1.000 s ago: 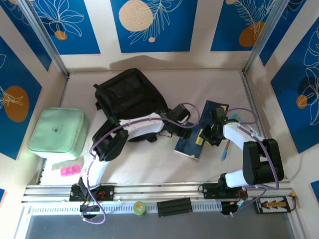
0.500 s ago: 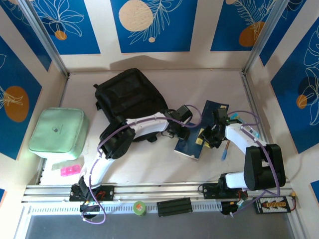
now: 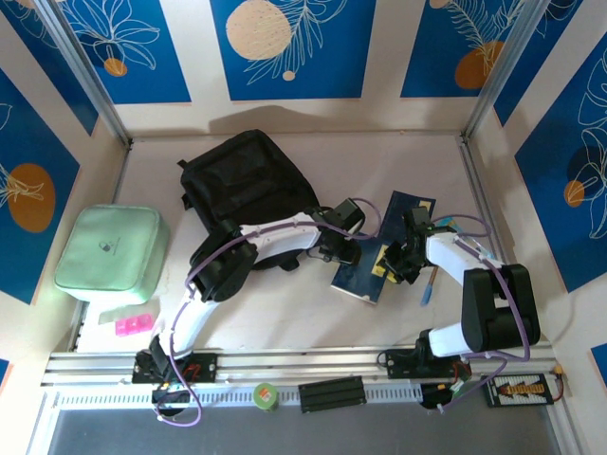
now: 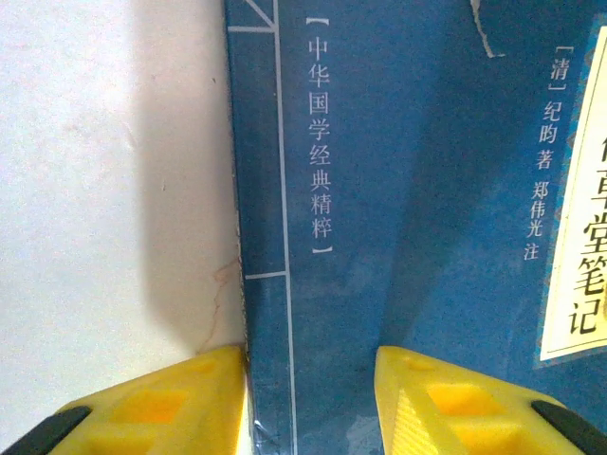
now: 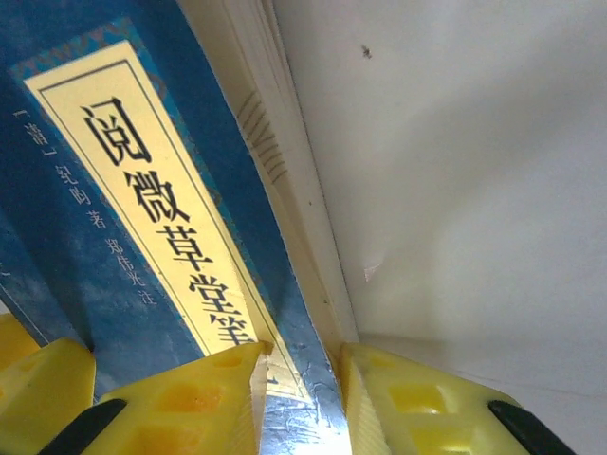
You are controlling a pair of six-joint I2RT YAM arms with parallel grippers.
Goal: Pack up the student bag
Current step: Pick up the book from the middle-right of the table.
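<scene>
Student bag aside; right jaws pinch book edge, left jaws half-open astride spine.

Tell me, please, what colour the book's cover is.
Dark blue book, yellow title strip; best in the right wrist view.

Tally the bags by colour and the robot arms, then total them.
Black student bag: 1
Mint-green pouch: 1
Robot arms: 2, the left arm and the right arm
Total: 4
</scene>
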